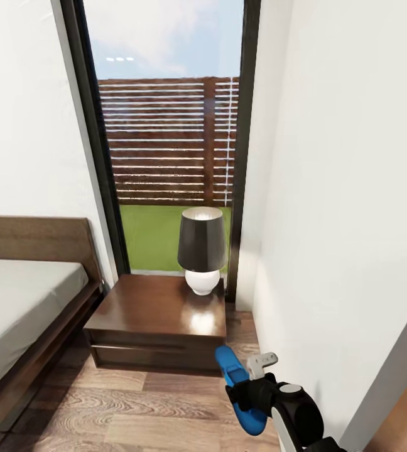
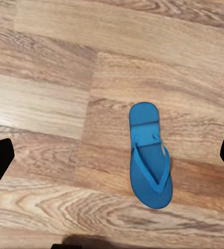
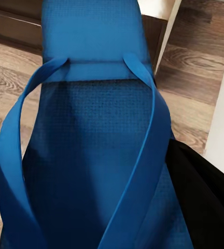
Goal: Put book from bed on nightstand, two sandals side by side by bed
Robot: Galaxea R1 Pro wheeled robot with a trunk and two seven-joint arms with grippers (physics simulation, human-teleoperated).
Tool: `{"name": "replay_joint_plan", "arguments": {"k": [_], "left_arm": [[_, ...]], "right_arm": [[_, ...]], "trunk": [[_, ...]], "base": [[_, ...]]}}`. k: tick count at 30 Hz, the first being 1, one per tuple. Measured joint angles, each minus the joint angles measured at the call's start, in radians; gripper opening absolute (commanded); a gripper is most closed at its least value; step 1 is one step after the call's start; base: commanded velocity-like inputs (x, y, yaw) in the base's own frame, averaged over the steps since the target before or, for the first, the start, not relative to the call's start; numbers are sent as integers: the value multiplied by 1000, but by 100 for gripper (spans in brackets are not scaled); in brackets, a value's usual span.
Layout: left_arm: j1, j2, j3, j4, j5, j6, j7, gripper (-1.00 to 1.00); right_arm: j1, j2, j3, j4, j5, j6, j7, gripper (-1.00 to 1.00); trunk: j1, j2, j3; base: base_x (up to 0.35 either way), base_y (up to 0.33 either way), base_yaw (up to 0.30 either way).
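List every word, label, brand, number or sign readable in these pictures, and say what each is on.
None: no readable text on anything in these views.
The blue sandal held in the right claw has plain strap and sole.
The second sandal on the wood floor carries no print.
The nightstand, lamp and bed are unmarked.

White walls (image 1: 329, 188), plank floor (image 1: 134, 408), tall window (image 1: 166, 138) showing fence and grass.
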Motion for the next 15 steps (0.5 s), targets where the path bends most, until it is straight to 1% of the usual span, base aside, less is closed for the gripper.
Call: {"name": "replay_joint_plan", "arguments": {"k": [6,15], "left_arm": [[0,0,0,0,0,0,0,100],[0,-1,0,-1,1,0,0,100]], "right_arm": [[0,-1,-9,1,1,1,18,-100],[0,-1,-13,5,1,1,24,-100]], "trunk": [[23,-42,-19],[58,-105,-47]], "base": [[0,0,0],[0,0,0]]}}
